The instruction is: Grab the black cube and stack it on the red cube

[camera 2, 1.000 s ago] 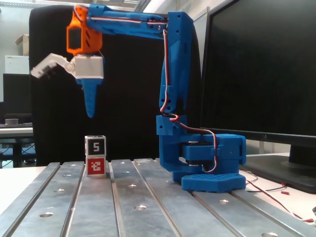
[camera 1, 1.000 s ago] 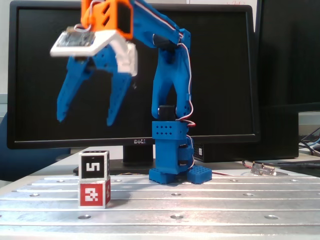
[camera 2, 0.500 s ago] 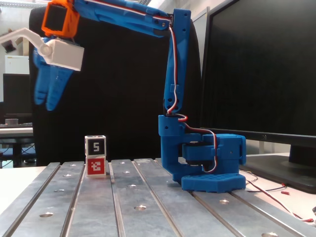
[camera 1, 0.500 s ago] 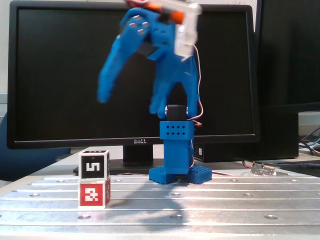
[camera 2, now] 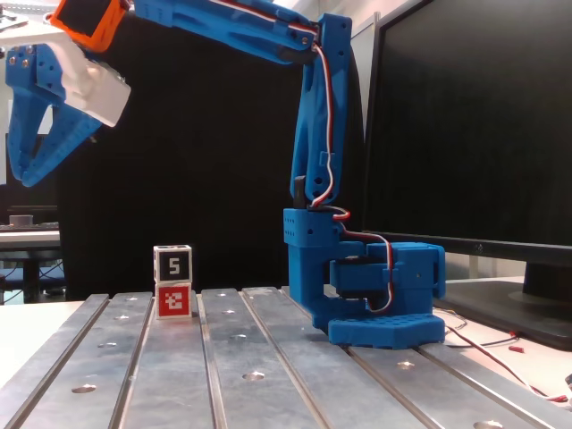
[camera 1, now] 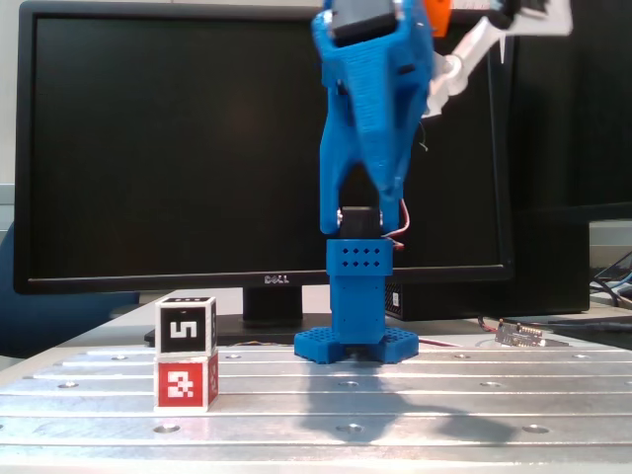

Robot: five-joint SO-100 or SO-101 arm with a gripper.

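- We note the black cube (camera 1: pixel 186 326) sitting squarely on top of the red cube (camera 1: pixel 186 383) in both fixed views, faces roughly flush, the "5" upright.
- The stack rests on the slotted metal table (camera 1: pixel 425 395), left of the arm's base (camera 1: pixel 355 346) in a fixed view.
- The gripper (camera 2: pixel 29 174) hangs high above the table, well apart from the stack; we see its fingers spread, nothing between them.
- By our reading the stacking is done: nothing touches the cubes, and the pile stands unaided.
- What is left, if anything, is only parking the arm; we see no tilt suggesting the stack may topple.
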